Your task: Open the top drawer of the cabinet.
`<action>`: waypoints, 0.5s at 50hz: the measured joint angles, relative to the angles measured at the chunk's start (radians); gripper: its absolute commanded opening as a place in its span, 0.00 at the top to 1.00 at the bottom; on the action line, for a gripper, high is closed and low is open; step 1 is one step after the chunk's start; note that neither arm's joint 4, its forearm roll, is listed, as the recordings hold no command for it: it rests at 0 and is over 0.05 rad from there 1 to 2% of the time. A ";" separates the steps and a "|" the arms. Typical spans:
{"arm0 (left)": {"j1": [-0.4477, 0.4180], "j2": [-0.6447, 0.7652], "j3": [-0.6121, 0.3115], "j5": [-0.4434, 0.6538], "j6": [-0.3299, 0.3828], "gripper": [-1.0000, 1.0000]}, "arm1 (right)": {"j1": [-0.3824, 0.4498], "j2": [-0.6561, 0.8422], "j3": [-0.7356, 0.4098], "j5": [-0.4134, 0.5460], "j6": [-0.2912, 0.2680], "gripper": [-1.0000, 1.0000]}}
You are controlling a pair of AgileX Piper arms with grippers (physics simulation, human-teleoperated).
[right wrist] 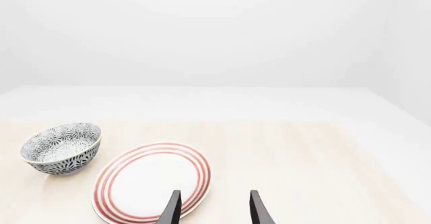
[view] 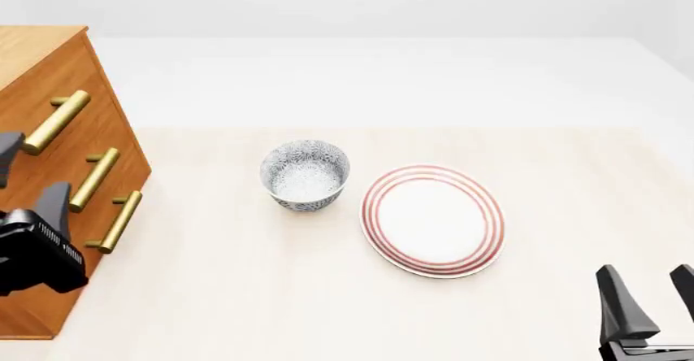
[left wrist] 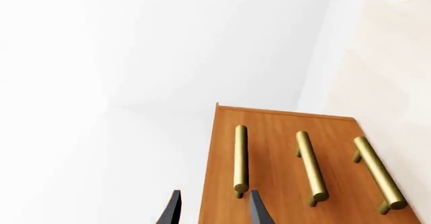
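Note:
The orange-brown cabinet point(view: 38, 48) stands at the table's left edge, its three drawer fronts flush. The top drawer point(view: 84, 78) carries the uppermost brass bar handle point(view: 57, 121). My left gripper point(view: 29, 176) hovers just in front of the cabinet face, turned on its side, open and holding nothing. In the left wrist view the top drawer's handle point(left wrist: 240, 158) lies a short way ahead of the left gripper point(left wrist: 213, 210), its near end lined up between the dark fingers point(left wrist: 259, 210). My right gripper point(view: 654, 292) rests open and empty at the near right corner.
A patterned grey bowl point(view: 305, 174) sits mid-table, with a red-ringed white plate point(view: 434, 219) just to its right. Both show ahead of the right gripper point(right wrist: 213, 210) in its wrist view. Two lower drawers with matching handles point(view: 96, 178) sit below the top one.

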State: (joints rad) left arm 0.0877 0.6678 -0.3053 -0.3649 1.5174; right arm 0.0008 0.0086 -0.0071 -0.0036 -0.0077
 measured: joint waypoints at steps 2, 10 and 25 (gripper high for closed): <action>0.001 0.015 0.002 -0.016 0.003 0.00 | 0.000 0.000 0.000 0.000 0.000 0.00; 0.014 0.082 0.017 -0.094 0.022 0.00 | 0.000 0.000 0.000 0.000 0.000 0.00; 0.043 0.179 0.031 -0.208 0.052 0.00 | 0.000 0.000 0.000 0.000 0.000 0.00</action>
State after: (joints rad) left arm 0.1306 0.8466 -0.2741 -0.5724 1.5694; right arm 0.0007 0.0083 -0.0070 -0.0033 -0.0077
